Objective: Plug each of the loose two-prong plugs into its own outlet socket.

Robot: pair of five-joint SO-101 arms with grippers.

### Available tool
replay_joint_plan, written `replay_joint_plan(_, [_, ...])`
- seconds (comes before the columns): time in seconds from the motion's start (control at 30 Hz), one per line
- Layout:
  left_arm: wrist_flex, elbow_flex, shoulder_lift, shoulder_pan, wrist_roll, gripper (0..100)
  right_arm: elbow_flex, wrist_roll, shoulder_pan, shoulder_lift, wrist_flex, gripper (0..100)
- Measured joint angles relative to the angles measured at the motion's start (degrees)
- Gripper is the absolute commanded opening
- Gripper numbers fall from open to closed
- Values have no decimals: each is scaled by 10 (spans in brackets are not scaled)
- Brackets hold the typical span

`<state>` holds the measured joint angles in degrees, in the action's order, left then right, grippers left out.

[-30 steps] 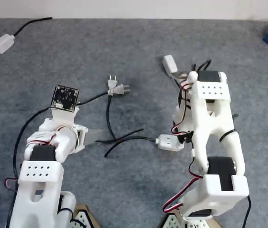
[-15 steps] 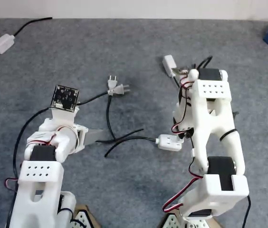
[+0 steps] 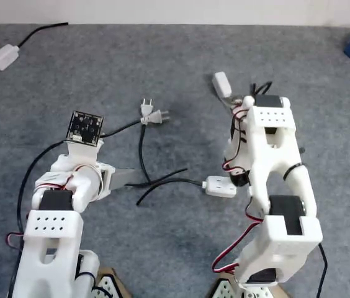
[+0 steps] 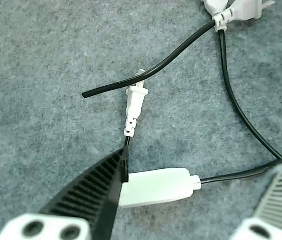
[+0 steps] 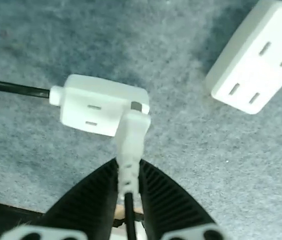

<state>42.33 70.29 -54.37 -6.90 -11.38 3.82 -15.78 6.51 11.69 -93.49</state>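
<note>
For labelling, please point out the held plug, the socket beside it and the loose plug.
Held plug [image 5: 131, 134]: right wrist view, body.
Socket [image 5: 88, 106]: right wrist view, face.
Loose plug [image 4: 134, 107]: left wrist view, body.

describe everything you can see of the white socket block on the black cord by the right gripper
The socket block is a small white rectangle with rounded corners that looks like plastic, and it lies flat on the grey carpet. Two short slots show on the face towards the camera. A black cord enters one end through a round collar. At the other end the white plug, held in the right gripper, overlaps its corner. One metal prong tip shows there, outside those two slots.
</note>
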Motion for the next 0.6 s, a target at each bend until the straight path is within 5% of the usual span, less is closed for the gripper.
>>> replay_joint_plan(0.6, [0,0,0,0,0,415,1,0,29,-67,-45,6])
